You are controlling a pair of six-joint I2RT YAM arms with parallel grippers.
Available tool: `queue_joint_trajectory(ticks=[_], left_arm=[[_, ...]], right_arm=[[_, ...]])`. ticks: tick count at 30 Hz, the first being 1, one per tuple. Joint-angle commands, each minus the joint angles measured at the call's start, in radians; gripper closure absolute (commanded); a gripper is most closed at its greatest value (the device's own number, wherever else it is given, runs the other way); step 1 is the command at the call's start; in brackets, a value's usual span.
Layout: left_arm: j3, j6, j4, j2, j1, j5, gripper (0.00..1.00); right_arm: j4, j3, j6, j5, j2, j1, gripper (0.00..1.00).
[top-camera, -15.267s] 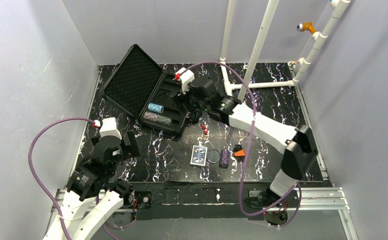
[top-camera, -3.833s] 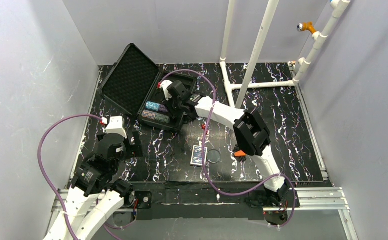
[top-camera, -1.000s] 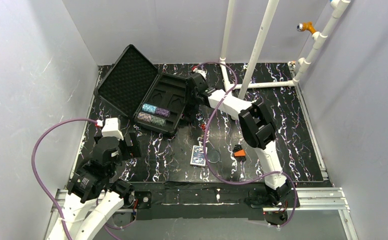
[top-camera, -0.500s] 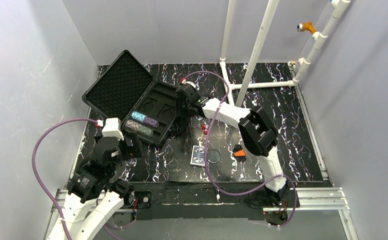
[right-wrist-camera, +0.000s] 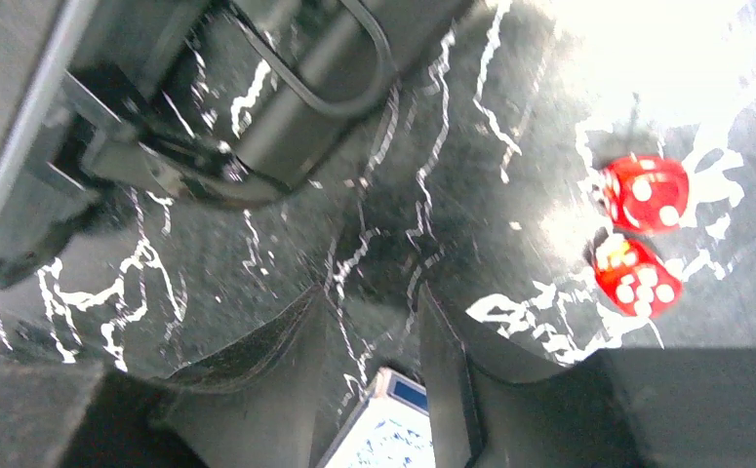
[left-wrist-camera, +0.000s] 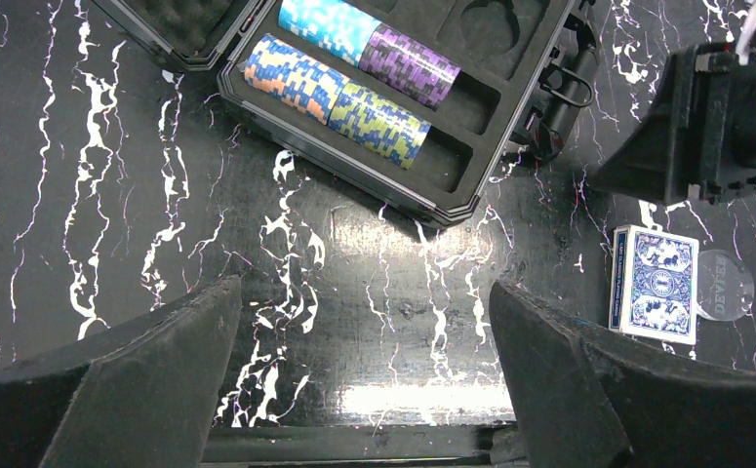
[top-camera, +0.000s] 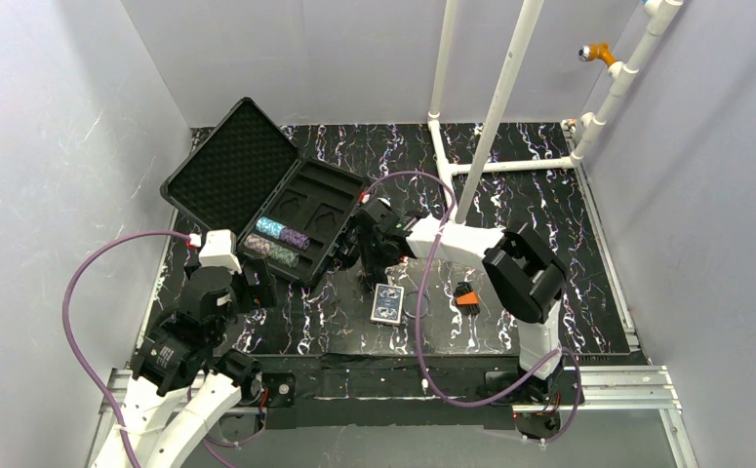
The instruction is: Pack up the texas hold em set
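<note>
The black case point(top-camera: 327, 255) lies open at the left, its foam lid point(top-camera: 225, 164) tipped back. Chip rolls point(left-wrist-camera: 408, 64) in teal, purple and mixed colours fill two slots of its tray point(left-wrist-camera: 457, 171). The blue-backed card deck point(top-camera: 387, 303) lies on the table, with the clear round disc point(left-wrist-camera: 723, 285) beside it. My right gripper point(top-camera: 362, 265) hangs low between the case's handle point(right-wrist-camera: 330, 73) and the deck point(right-wrist-camera: 393, 429). Its jaws stand a little apart with the deck's corner showing between them. My left gripper point(left-wrist-camera: 366, 341) is wide open above bare table, near the case's front edge.
Two red dice point(right-wrist-camera: 642, 234) lie just right of the right gripper. A small orange-and-black object point(top-camera: 466, 295) sits right of the deck. White pipes point(top-camera: 496, 107) rise at the back. Grey walls close in on both sides.
The case has slid left and nearer to the left arm. The right gripper has left the case's far right edge and come down beside the deck. The left arm has stayed still.
</note>
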Motion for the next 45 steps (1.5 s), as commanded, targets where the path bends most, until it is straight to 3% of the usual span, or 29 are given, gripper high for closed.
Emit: queue_joint_trajectory(ticks=[1, 13, 20, 32, 38, 45], left_arm=[[-0.011, 0.006, 0.0, 0.002, 0.004, -0.005, 0.02], [-0.011, 0.003, 0.0, 0.055, 0.004, -0.01, 0.02], [0.012, 0.003, -0.007, 0.131, 0.004, -0.001, 0.02], [0.178, 0.018, 0.178, 0.524, 0.004, 0.208, 0.02], [0.289, 0.069, 0.29, 0.779, 0.004, 0.254, 0.02], [0.381, 0.119, 0.38, 1.06, 0.003, 0.321, 0.03]], right_arm=[[-0.038, -0.061, -0.006, 0.043, -0.085, 0.019, 0.52], [-0.019, -0.034, -0.095, 0.104, -0.164, 0.021, 0.51], [0.016, -0.022, -0.185, 0.138, -0.253, 0.02, 0.42], [0.06, -0.16, -0.285, 0.251, -0.491, -0.01, 0.17], [0.075, -0.243, -0.231, 0.314, -0.599, -0.039, 0.02], [0.088, -0.318, -0.185, 0.29, -0.685, -0.044, 0.02]])
